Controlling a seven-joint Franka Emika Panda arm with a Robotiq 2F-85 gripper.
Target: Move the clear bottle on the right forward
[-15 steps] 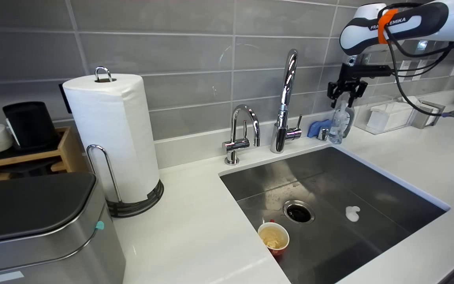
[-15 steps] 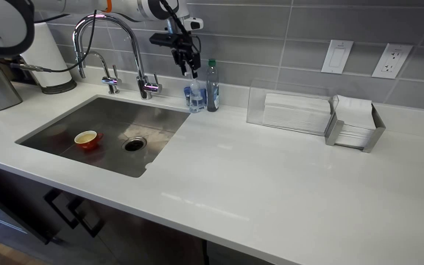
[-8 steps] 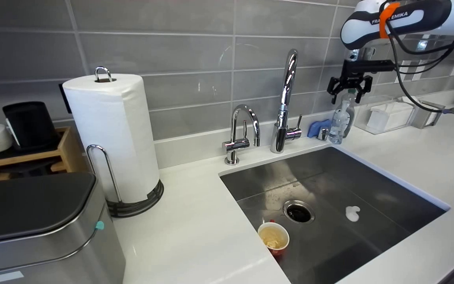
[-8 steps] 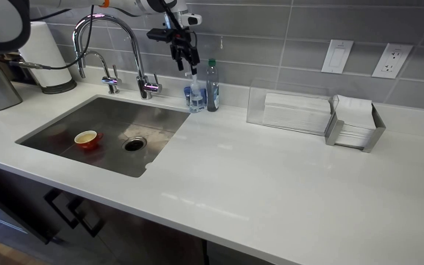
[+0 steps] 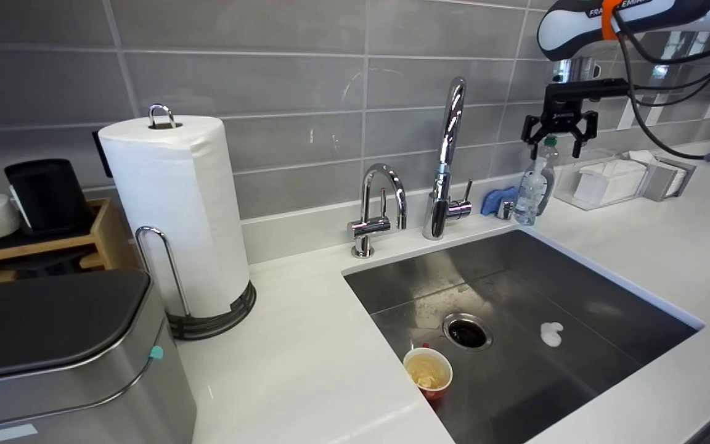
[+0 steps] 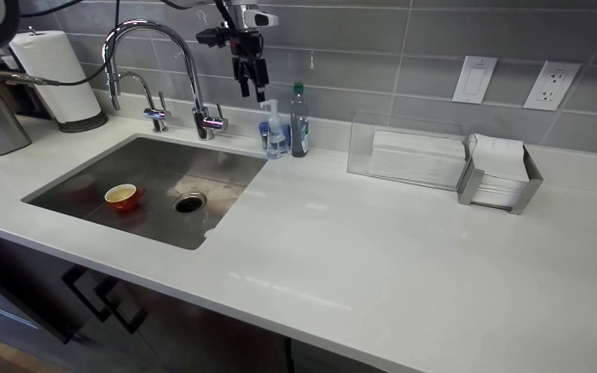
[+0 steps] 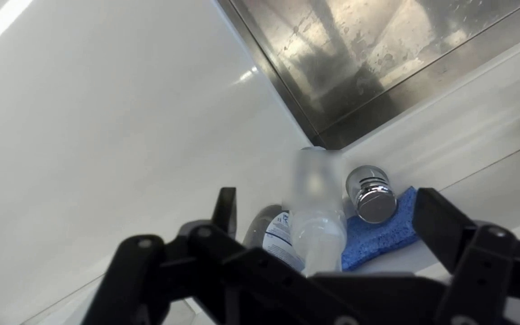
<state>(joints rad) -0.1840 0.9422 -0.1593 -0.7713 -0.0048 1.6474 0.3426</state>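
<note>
One clear bottle (image 6: 276,142), topped with a pump (image 6: 272,108), stands upright near the back edge of the counter (image 6: 381,248), just beside the back right corner of the sink (image 6: 148,158) and well apart from the front edge. Close on its right, at the same back edge, stands a taller green-capped bottle (image 6: 299,122). A small chrome cap (image 7: 371,196) sits just beside the clear bottle's left side, and a blue sponge (image 7: 379,241) reaches behind it.

The gripper (image 5: 556,152) hangs above the clear bottle, released, its fingers (image 7: 438,223) spread wide. In the wrist view the bottle shows between them, partly blurred. In an exterior view one fingertip (image 6: 260,96) is very near the pump; I cannot quite tell whether it touches.

Along the back edge to the left, a tall faucet (image 5: 446,154) rises behind the sink, followed by a smaller faucet (image 5: 367,227). Farther left stand a paper towel roll (image 5: 170,203) and, toward the counter's left side, a steel bin (image 5: 108,401). Inside the sink, a red cup (image 6: 124,201) stands upright near the left edge, and a small white piece (image 5: 551,333) lies to the right of the drain (image 5: 467,333). To the right of the bottles, along the back edge, a see-through holder (image 6: 360,147) bears white paper towels (image 6: 417,158), and just beside its right end a grey holder (image 6: 530,178) bears white napkins (image 6: 500,160).
</note>
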